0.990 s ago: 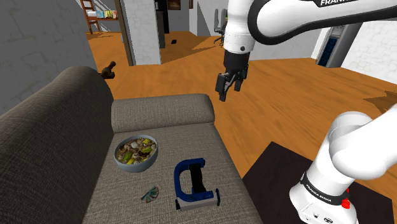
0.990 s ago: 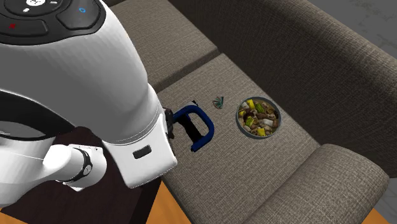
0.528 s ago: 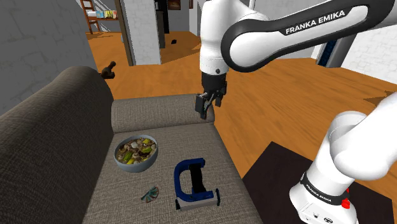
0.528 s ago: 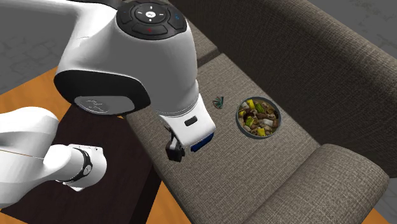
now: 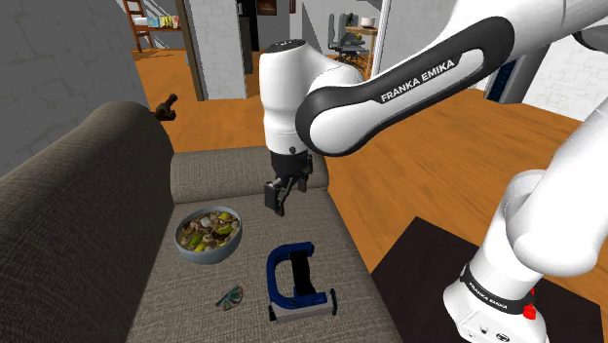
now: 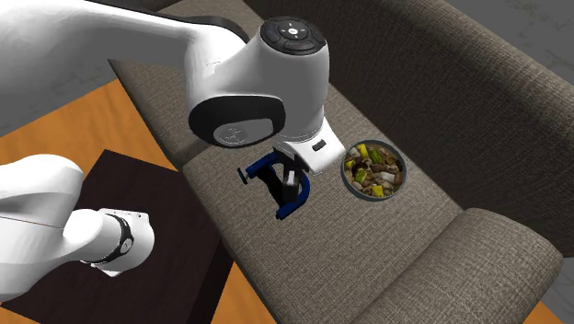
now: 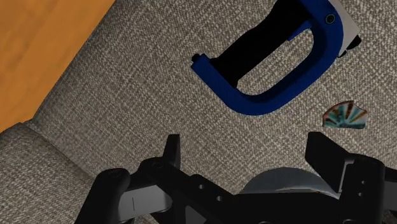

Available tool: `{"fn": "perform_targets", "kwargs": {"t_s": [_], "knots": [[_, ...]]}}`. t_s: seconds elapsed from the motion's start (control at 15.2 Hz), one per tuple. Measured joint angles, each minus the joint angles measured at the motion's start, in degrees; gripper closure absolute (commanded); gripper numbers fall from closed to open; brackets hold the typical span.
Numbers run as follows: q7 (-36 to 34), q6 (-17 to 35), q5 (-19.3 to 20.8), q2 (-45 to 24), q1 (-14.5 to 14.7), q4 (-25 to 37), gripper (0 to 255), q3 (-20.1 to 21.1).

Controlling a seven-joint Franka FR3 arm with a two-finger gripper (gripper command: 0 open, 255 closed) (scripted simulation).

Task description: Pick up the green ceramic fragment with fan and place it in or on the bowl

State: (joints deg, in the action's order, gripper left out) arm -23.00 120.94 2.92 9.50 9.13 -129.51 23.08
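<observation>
While hovering wide open and empty near the bowl (image 5: 210, 257), steer the hand (image 5: 275, 200) toward the green fan-patterned ceramic fragment (image 7: 344, 116), flat on the sofa cushion (image 5: 326, 229) just beside the bowl, on the blue C-shaped tool's (image 7: 267, 102) side.

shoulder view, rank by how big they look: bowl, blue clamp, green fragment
1. blue clamp and bowl: about alike. The clamp lies nearer the camera, so I won't rank one over the other.
2. green fragment: by far the smallest.
</observation>
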Motion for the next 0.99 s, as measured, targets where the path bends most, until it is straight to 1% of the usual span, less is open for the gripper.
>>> {"fn": "perform_targets", "kwargs": {"t_s": [0.2,0.4,0.53,0.73,0.99], "knots": [[-2.61,2.01,2.43,-5.38,0.99,2.28,0,2.08],[-5.49,4.25,5.64,-11.27,2.25,4.56,0,3.69],[-7.84,5.13,8.53,-16.25,3.50,7.53,0,4.44],[-10.09,5.64,12.21,-22.47,5.48,11.63,0,4.73],[-12.71,6.04,16.69,-30.45,8.97,17.10,0,4.49]]}}
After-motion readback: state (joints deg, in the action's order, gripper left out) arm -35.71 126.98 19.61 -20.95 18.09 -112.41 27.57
